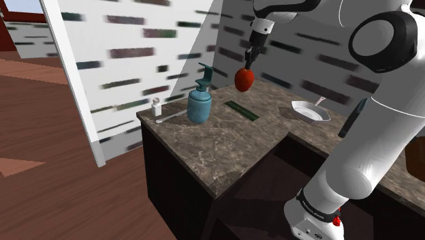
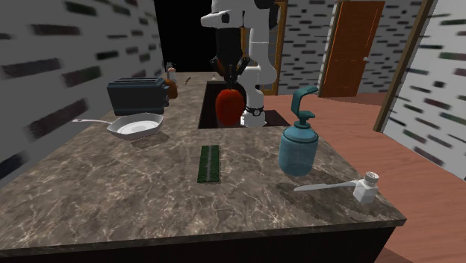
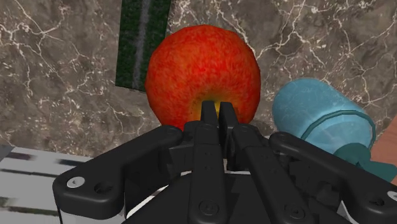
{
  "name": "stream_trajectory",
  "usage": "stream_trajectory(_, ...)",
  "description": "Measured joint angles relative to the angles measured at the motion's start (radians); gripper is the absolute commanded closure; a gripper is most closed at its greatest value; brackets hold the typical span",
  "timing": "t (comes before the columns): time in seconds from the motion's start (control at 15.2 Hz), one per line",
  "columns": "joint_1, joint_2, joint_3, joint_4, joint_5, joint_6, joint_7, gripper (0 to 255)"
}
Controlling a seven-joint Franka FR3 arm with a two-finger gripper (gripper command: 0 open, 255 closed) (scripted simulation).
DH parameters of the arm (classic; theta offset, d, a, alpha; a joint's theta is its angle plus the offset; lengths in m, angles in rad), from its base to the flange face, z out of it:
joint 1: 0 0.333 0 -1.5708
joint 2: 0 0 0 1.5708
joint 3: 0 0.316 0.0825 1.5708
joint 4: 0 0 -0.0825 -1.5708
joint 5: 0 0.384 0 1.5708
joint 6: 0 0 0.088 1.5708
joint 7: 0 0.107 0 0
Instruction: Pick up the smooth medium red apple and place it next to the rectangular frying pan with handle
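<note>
Carry step: the fingers (image 3: 208, 118), drawn narrow, pinch the red apple (image 1: 244, 79) at its top and hold it clear above the counter (image 1: 225, 150), so you next swing it to the frying pan (image 1: 310, 111) and lower it just beside the pan.

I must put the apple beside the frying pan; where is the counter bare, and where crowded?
Bare marble lies between the frying pan and the green strip, and along the counter edge nearest the second exterior camera. Crowded: the toaster stands right by the pan; the soap dispenser and white handled tool occupy the other side.
</note>
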Motion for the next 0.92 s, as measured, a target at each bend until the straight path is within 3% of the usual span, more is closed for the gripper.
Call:
stream_trajectory(0.53,-0.006,0.023,-0.004,0.131,0.008,-0.109,0.000,255)
stream_trajectory(0.92,-0.063,-0.009,-0.054,0.109,0.002,-0.126,-0.105,255)
